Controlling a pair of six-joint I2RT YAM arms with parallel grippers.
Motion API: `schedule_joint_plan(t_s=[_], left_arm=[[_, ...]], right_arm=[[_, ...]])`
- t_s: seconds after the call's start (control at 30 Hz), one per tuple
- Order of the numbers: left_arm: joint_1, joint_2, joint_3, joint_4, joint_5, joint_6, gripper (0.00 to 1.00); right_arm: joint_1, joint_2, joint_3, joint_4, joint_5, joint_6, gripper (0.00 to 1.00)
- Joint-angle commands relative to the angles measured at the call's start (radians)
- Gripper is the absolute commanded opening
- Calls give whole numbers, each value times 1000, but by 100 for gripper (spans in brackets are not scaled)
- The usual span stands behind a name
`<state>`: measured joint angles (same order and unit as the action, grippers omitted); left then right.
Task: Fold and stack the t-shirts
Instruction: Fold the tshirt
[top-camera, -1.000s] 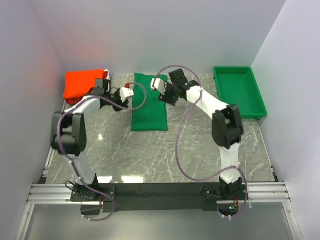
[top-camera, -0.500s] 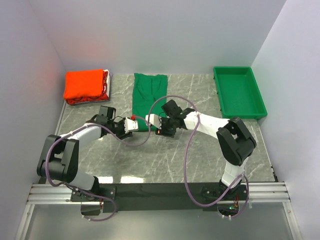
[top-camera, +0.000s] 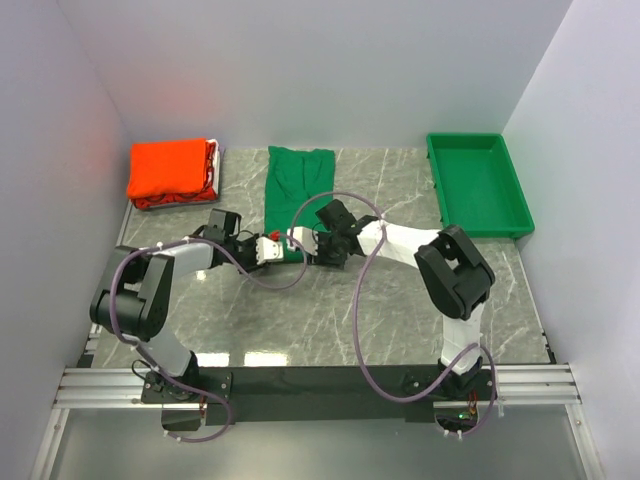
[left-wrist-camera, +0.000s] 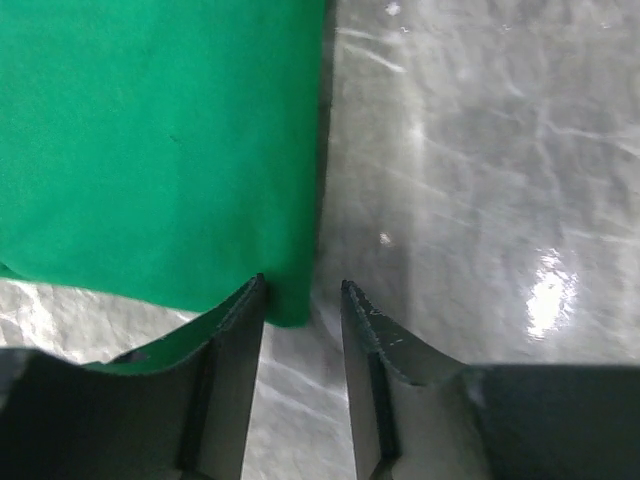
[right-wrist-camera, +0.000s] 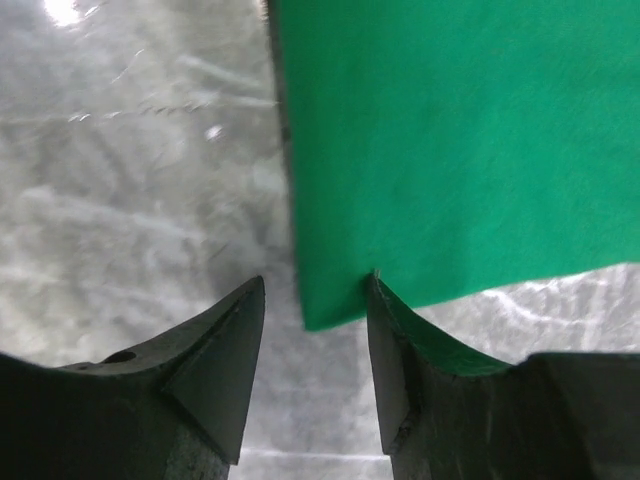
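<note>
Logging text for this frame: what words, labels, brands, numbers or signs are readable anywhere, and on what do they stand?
None can be read in any view.
The green t-shirt, the orange-red t-shirts, the green tray and the table show no print.
The small white and red parts at the wrists in the top view are too small to tell whether they carry markings.

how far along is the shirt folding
Done: orange-red shirts sit folded at the far left. In hand: green shirt is a long strip; left gripper and right gripper straddle its near corners, open. To do: fold it across, stack it.
</note>
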<state>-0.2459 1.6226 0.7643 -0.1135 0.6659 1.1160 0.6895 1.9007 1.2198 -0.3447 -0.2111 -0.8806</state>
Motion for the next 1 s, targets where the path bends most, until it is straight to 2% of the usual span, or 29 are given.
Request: schedule_joint_plan(t_s=[0.0, 0.07, 0.13, 0.17, 0.2, 0.23, 0.27, 0.3, 0.33, 0.37, 0.67, 0.97], left_arm=[[-4, 37, 59, 20, -8, 39, 41], [-4, 48, 73, 14, -15, 44, 38], [-4, 59, 76, 9, -20, 57, 34], [-4, 62, 78, 6, -22, 61, 28], [-4, 66, 81, 5, -23, 64, 24], [-4, 68, 84, -8, -23, 64, 15], [-4, 66, 89, -14, -22, 64, 12], [-4, 59, 90, -21, -19, 61, 9], [-4, 53, 90, -35, -15, 61, 2], [-4, 43, 92, -47, -6, 64, 1], [-4, -125, 67, -235, 84, 84, 1], [-6, -380, 12, -535, 175, 168, 1]], right_arm=[[7, 38, 70, -8, 41, -26, 49], [8, 64, 93, -22, 50, -34, 46], [7, 80, 112, -39, 58, -37, 38], [7, 84, 118, -46, 58, -37, 34], [5, 87, 122, -54, 58, -40, 18], [7, 90, 127, -56, 61, -40, 10], [5, 89, 129, -57, 62, -37, 3], [7, 87, 132, -62, 64, -34, 0], [5, 78, 135, -69, 58, -31, 0], [5, 71, 136, -76, 50, -21, 0], [16, -84, 93, -180, -16, 26, 0], [53, -297, 35, -361, -105, 63, 0]])
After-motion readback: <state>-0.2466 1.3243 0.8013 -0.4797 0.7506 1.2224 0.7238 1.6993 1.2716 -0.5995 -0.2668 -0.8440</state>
